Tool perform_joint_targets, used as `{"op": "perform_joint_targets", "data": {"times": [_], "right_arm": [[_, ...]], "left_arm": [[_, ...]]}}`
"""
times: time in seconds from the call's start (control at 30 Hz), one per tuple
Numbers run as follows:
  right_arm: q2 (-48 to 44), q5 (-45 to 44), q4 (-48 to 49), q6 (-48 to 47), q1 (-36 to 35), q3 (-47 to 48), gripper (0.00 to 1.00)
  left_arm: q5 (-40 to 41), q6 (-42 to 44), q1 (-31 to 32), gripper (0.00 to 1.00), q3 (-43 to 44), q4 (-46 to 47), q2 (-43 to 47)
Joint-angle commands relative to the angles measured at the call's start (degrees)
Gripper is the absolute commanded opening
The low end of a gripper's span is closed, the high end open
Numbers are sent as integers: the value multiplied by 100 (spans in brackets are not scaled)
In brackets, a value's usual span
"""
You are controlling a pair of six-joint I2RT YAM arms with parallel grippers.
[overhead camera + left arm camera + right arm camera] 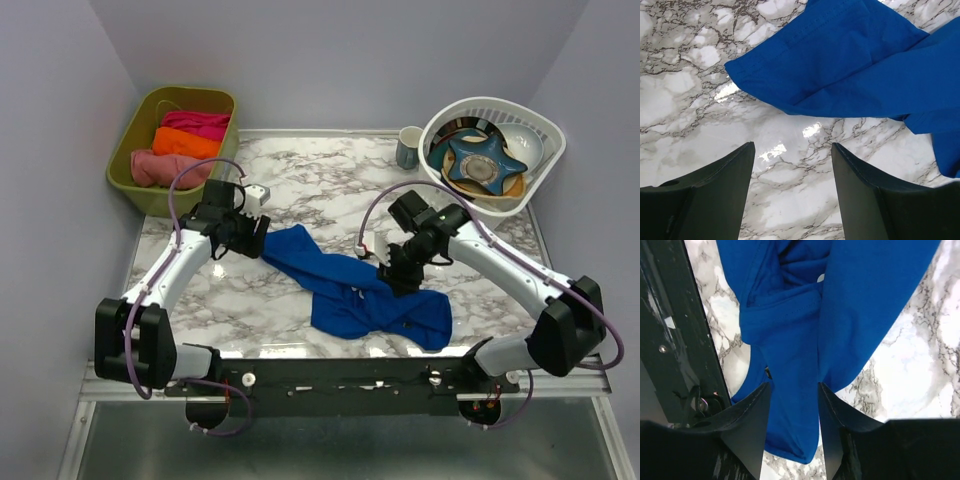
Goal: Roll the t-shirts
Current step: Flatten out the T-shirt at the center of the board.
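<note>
The royal-blue t-shirt lies crumpled and partly folded on the marble table, running from the middle towards the front right. My left gripper is open and empty just left of the shirt's upper-left end; in the left wrist view it hangs over bare marble with the shirt's edge ahead of it. My right gripper is over the shirt's middle; in the right wrist view its jaws stand apart with a strip of blue cloth between them. Pink, orange and magenta rolls lie in the bin.
A green bin stands at the back left. A white basket with bowls and a blue star-shaped dish stands at the back right, with a mug beside it. The black front rail runs close to the shirt's near edge.
</note>
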State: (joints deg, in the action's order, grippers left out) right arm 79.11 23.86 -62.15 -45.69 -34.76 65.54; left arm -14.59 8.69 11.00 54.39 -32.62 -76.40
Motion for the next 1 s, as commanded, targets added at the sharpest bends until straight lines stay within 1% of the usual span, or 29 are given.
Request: {"op": "perform_joint_targets", "data": {"times": [0.0,0.23,0.47,0.6,0.63,0.73,0.8,0.9,0.93,0.97], "right_arm": [[385,-179,-210,-484,5,56,51],[658,-329,-52,-405,-4,-40,52],[860,-838,282,-493,13,-401,51],[808,-1242,625,-371,13,-542,48],[808,-1295,643,-370,13,-542,43],[650,-1427,643,-309,13,-507,34],[492,-1471,590,-300,14,-481,32],[62,-1376,389,-300,13,-472,17],[-157,-1288,301,-343,5,-507,8],[-324,-1087,117,-457,5,-542,6]], "left_arm": [[79,80,-19,71,-191,-34,353],[123,107,-90,71,-403,37,486],[70,80,-99,71,-333,28,451],[61,72,-107,71,-289,54,433],[61,63,-107,71,-297,54,433],[44,63,-116,71,-298,63,442],[44,63,-116,71,-306,54,451],[26,45,-116,71,-341,107,451],[18,28,-116,71,-359,124,451],[-9,19,-116,71,-368,151,442]]}}
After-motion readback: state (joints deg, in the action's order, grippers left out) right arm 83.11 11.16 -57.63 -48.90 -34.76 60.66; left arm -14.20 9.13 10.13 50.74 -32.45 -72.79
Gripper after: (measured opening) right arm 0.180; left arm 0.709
